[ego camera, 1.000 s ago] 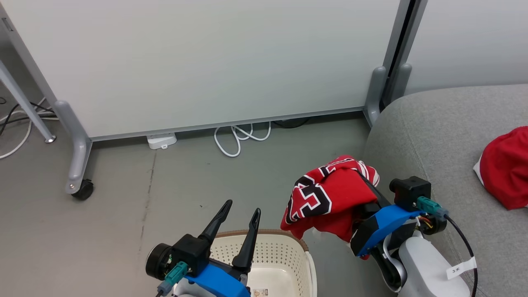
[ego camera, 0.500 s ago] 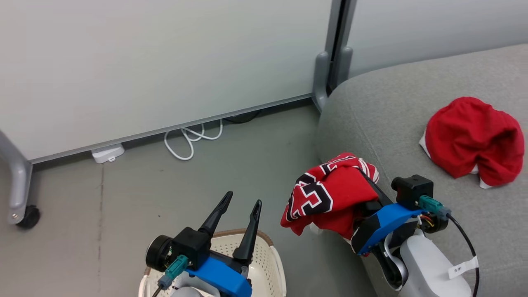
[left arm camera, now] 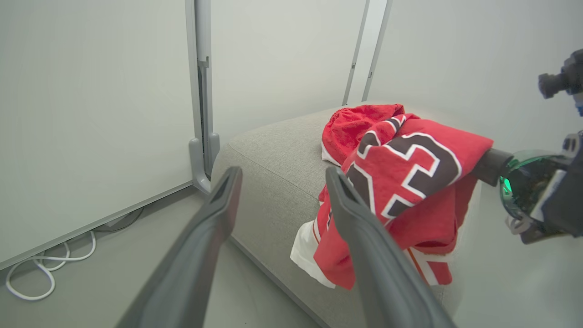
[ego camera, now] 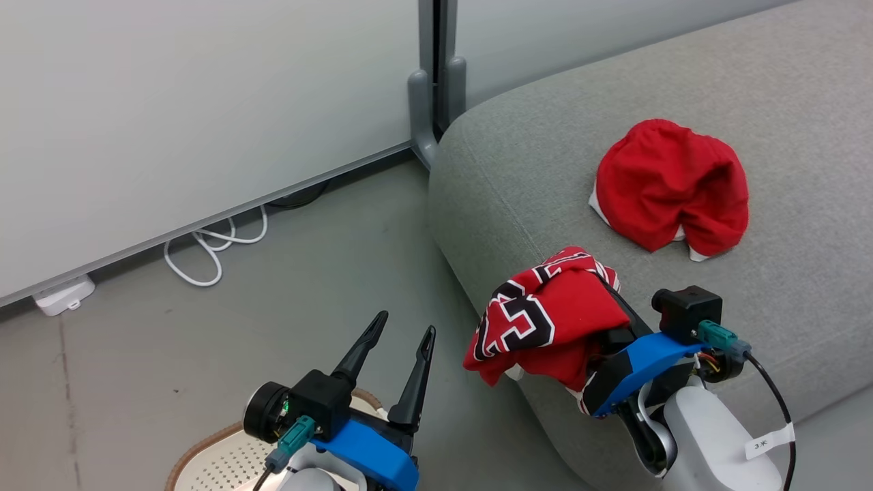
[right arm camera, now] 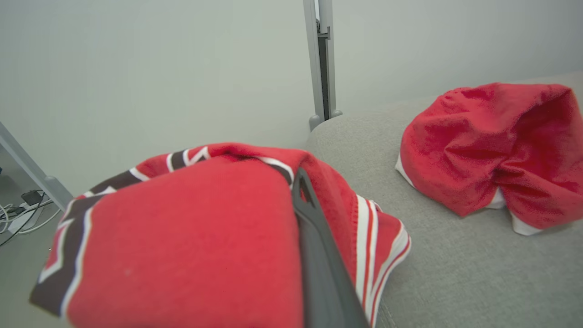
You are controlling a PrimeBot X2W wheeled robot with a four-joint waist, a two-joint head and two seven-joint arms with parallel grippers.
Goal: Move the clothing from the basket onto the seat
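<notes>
One garment is left to place. The camera has swung right, so the basket (ego camera: 204,453) sits lower left, with the left gripper (ego camera: 406,322) above it, fingers spread and empty. The right gripper (ego camera: 609,300) stays clamped on the jersey (ego camera: 545,320), now over the seat (ego camera: 532,177) edge, near the plain red garment (ego camera: 672,184). A release looks due.

The right gripper (ego camera: 600,293) carries the red jersey (ego camera: 545,320) bunched over its fingers at the front corner of the grey sofa (ego camera: 784,136), with part of the cloth hanging past the edge above the floor. Farther back on the sofa lies a plain red garment (ego camera: 672,181), apart from the jersey. The left gripper (ego camera: 406,324), fingers spread apart, hangs above the basket (ego camera: 211,457) at the bottom edge.
</notes>
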